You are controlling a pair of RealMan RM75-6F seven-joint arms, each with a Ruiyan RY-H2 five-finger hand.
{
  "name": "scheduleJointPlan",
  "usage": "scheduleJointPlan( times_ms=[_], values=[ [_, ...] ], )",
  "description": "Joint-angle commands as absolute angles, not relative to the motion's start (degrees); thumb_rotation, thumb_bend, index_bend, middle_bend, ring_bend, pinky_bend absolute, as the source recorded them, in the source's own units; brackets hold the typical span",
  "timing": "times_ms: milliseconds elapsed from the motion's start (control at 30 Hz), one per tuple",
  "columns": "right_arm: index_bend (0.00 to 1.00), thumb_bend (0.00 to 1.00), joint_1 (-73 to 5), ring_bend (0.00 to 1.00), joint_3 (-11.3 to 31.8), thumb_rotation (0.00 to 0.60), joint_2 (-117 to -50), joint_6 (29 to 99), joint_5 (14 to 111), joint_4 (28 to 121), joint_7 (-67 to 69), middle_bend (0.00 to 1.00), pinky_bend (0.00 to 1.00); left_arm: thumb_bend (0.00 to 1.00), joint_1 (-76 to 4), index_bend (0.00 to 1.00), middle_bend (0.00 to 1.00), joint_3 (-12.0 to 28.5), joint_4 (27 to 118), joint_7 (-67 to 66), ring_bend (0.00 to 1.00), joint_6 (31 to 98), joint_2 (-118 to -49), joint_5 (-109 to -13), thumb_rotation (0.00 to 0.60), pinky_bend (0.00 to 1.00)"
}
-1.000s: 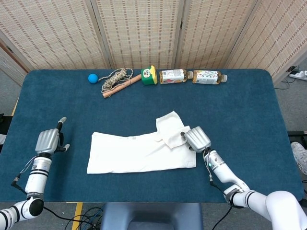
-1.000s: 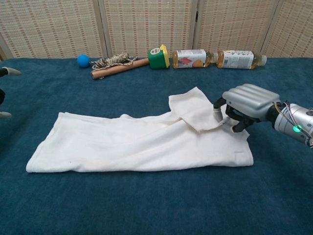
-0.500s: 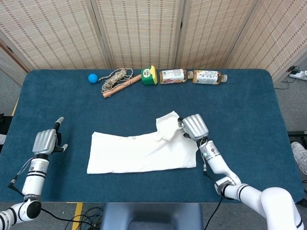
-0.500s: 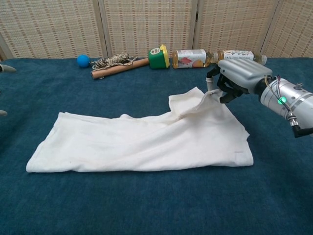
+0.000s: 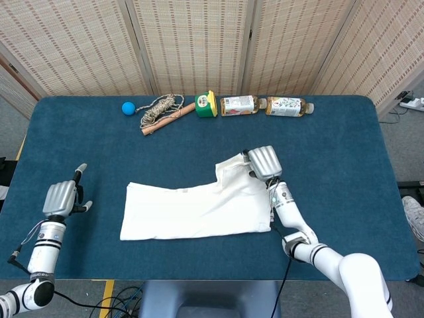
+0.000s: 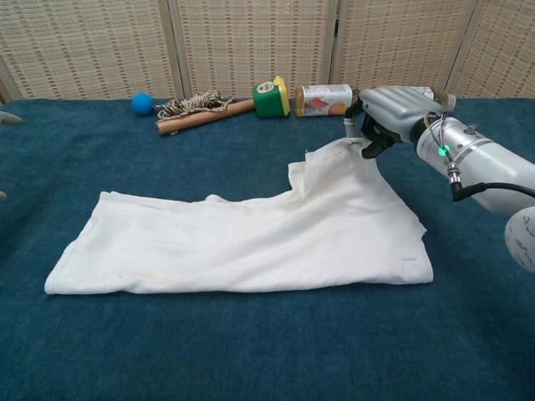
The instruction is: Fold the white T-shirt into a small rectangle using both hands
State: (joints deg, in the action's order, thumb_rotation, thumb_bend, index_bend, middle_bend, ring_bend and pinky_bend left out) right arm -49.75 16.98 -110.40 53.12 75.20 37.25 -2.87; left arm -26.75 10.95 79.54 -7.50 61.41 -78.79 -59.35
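The white T-shirt (image 5: 192,209) (image 6: 242,238) lies spread lengthwise across the middle of the blue table (image 5: 344,172), with its body flat. My right hand (image 5: 263,162) (image 6: 389,113) is at the shirt's far right corner. It pinches the edge of the sleeve flap (image 6: 334,152) and holds it a little above the cloth. My left hand (image 5: 61,197) hovers over bare table well left of the shirt, holding nothing, fingers apart. In the chest view only its fingertips (image 6: 8,118) show at the left edge.
Along the far edge lie a blue ball (image 5: 128,108), a coil of rope on a wooden stick (image 5: 162,109), a green and yellow cup (image 5: 206,105) and two bottles on their sides (image 5: 240,105) (image 5: 286,106). Folding screens stand behind the table.
My right hand has carried the pinched sleeve flap up and toward the far side, unfolding it off the shirt body. The left hand has drifted slightly toward the near edge.
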Motion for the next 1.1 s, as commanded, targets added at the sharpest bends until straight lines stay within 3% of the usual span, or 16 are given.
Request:
scheduleJointPlan(
  times_ms=[33,933,1000,1100],
  values=[
    [0.62,0.48,-51.15,0.93,17.3,0.6,-111.84,52.09,74.72,34.5,-2.5,0.91,1.0,0.27,-26.63,0.0,0.77,10.85,79.3,-7.32,0.7,61.3,-78.81,-59.46,0.6,0.94],
    [0.62,0.47,-56.09,0.93,19.15,0.6,-117.18,48.08,71.22,23.42,-3.96,0.91,1.0,0.28,-25.84,0.0,0.77,10.65,77.76,-5.98,0.7,60.78,-79.3,-60.25,0.6,0.94],
    [0.57,0.46,-56.31,0.93,19.46,0.6,-117.35,47.51,70.65,23.22,-4.63,0.91,1.0,0.28,-25.78,0.0,0.77,10.7,77.72,-5.89,0.7,60.82,-79.3,-60.28,0.6,0.94],
    [0.37,0.41,-56.62,0.93,20.02,0.6,-117.24,47.26,69.95,23.62,-5.26,0.9,1.0,0.28,-25.69,0.0,0.77,10.69,77.63,-5.83,0.7,60.81,-79.29,-60.31,0.6,0.94]
  ],
)
